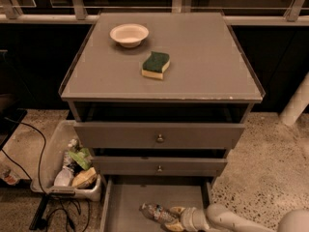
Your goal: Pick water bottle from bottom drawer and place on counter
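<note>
Gripper (pixel 175 217) is sitting against water bottle (pixel 153 211) in bottom drawer (pixel 135 199), lower centre (jaws' hold: cannot tell), needing lifting toward tabletop (pixel 203 62).

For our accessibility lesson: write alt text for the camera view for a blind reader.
The robot's tool is at the water bottle lying in the open bottom drawer; a bowl and sponge sit on the counter above.
</note>
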Controlling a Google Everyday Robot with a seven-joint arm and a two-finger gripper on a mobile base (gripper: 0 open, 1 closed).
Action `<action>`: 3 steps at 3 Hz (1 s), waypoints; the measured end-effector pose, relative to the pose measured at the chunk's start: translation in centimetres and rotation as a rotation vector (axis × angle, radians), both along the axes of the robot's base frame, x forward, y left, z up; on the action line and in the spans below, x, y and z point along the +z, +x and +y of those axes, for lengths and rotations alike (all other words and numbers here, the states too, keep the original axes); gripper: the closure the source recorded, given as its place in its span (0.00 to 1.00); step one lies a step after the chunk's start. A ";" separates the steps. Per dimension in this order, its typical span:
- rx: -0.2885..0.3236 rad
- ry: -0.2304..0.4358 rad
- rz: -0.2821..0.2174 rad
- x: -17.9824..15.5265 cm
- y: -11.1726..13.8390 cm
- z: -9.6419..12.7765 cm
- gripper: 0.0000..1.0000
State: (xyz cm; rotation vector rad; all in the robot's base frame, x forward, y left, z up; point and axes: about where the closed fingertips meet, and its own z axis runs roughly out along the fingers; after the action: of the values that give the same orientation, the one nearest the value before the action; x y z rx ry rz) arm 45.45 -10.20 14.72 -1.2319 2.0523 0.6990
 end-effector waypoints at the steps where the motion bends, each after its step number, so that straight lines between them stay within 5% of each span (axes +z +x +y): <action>1: 0.020 -0.024 -0.036 3.4 -1.7 -1.0 1.00; 3: 0.067 -0.072 -0.149 12.9 -3.9 -4.3 1.00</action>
State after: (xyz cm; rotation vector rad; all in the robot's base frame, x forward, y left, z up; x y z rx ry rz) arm 41.56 -14.51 27.65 -1.3576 1.9357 0.5504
